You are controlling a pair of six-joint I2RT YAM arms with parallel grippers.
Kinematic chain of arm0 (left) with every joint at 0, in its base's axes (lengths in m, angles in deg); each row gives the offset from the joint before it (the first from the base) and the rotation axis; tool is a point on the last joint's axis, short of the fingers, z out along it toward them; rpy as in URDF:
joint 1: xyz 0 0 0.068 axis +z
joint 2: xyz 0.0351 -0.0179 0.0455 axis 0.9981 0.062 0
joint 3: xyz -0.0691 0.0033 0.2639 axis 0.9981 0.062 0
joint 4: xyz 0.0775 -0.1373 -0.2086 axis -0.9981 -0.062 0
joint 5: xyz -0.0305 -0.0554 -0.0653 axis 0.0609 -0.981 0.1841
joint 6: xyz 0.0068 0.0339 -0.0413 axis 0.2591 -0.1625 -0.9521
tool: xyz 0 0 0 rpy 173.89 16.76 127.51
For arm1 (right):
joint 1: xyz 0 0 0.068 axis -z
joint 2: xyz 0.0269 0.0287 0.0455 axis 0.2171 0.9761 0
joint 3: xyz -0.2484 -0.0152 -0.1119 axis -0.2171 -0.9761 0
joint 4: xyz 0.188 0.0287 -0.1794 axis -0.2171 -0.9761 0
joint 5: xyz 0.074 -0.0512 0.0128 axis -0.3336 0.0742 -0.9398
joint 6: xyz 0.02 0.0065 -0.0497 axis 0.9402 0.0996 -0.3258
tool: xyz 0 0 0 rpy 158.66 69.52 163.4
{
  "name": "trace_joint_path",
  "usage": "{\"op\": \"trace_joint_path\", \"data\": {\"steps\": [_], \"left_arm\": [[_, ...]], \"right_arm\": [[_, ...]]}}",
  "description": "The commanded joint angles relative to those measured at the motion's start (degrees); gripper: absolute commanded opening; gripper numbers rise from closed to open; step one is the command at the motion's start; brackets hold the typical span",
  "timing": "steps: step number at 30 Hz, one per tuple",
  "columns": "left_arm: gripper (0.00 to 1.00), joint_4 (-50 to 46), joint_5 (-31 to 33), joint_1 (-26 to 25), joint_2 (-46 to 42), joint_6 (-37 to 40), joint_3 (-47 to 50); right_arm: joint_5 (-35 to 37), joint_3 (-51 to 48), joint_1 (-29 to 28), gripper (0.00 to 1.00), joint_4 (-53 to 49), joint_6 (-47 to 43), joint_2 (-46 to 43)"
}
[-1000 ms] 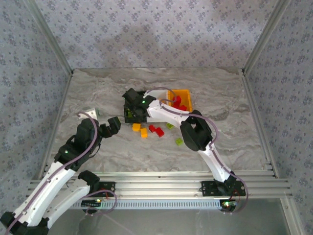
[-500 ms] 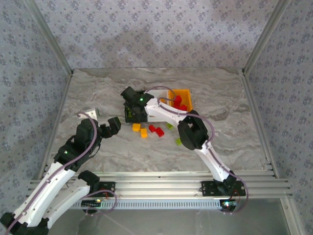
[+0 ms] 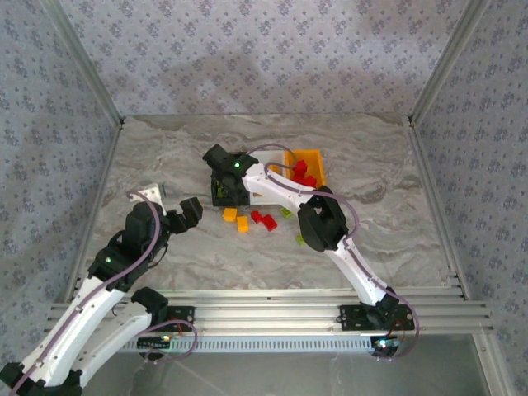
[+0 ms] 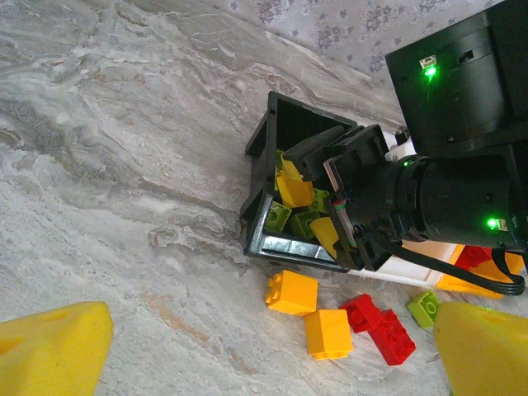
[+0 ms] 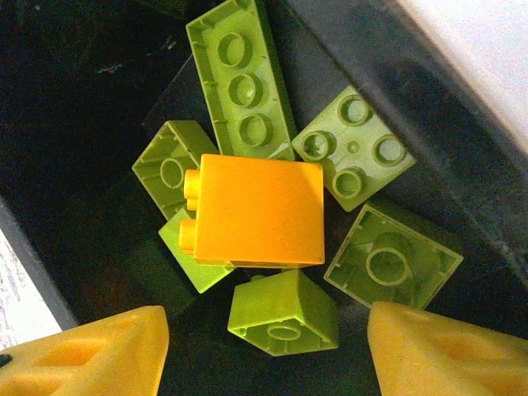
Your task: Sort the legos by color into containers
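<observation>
My right gripper hangs open inside the black container, its yellow fingertips well apart. Below it an orange lego lies on its side on top of several lime green legos. On the table in front of that container lie two orange legos, two red legos and a green lego. My left gripper hovers open and empty to their left, above bare table. The orange container holds red legos. The white container is mostly hidden under the right arm.
Another green lego lies by the right arm's elbow. Metal rails with patterned walls bound the marble table on the left, right and back. Open marble lies to the left and far right of the containers.
The right gripper has shifted slightly toward the back over the black container and its fingers have drawn a little closer together. The left arm has barely moved.
</observation>
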Motion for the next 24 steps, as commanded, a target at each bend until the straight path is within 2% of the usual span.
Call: {"op": "trace_joint_path", "data": {"steps": [1, 20, 24], "left_arm": [[1.00, -1.31, -0.39, 0.29, -0.81, -0.29, -0.33], [1.00, -2.08, 0.19, 0.27, -1.74, -0.19, -0.14], [1.00, -2.00, 0.30, 0.27, -1.76, -0.12, -0.15]], "right_arm": [[2.51, 0.30, 0.93, 0.64, -3.94, 0.90, 3.30], [1.78, -0.97, 0.75, 0.46, -1.18, 0.37, 2.54], [2.40, -1.13, 0.56, 0.41, 0.40, -2.64, 1.90]]}}
